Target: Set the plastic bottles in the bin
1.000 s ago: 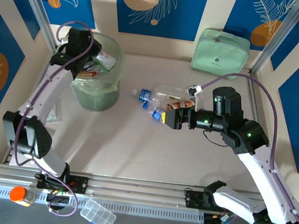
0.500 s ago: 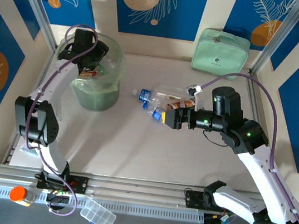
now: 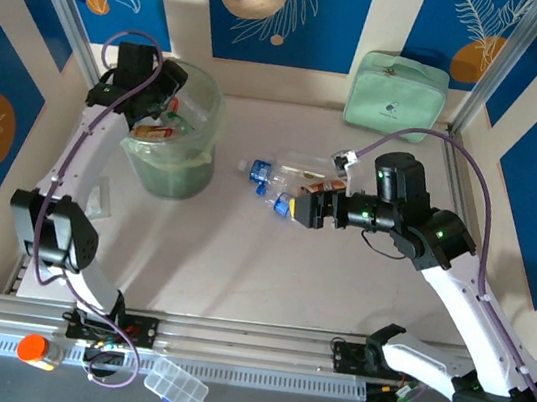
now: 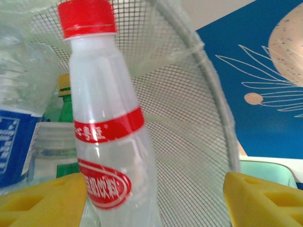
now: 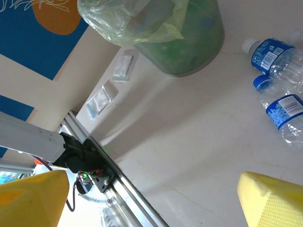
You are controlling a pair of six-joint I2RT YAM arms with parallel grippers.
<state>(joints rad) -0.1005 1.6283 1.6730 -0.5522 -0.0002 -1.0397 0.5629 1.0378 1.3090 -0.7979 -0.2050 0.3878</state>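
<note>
The bin (image 3: 168, 168) stands at the back left, lined with a pale green bag and holding several bottles. My left gripper (image 3: 159, 94) hangs open over its rim. In the left wrist view a clear bottle with a red cap and red label (image 4: 106, 142) stands inside the mesh wall (image 4: 194, 142), close to the left finger and not clamped by the left gripper (image 4: 151, 201). Mid-table lie two blue-label bottles (image 3: 261, 171) (image 3: 279, 203) and a clear one with a reddish label (image 3: 324, 184). My right gripper (image 3: 306, 210) hovers open beside them, nothing between its fingers (image 5: 33, 198).
A mint-green zippered case (image 3: 396, 94) stands at the back right. Small plastic packets (image 5: 122, 68) lie left of the bin (image 5: 189, 52). An orange-capped jar (image 3: 37, 349) and a clear compartment box (image 3: 176, 386) sit below the rail at the near edge.
My left wrist has shifted about over the bin's rim, first right and then back left. The right gripper has edged slightly left toward the table bottles.
</note>
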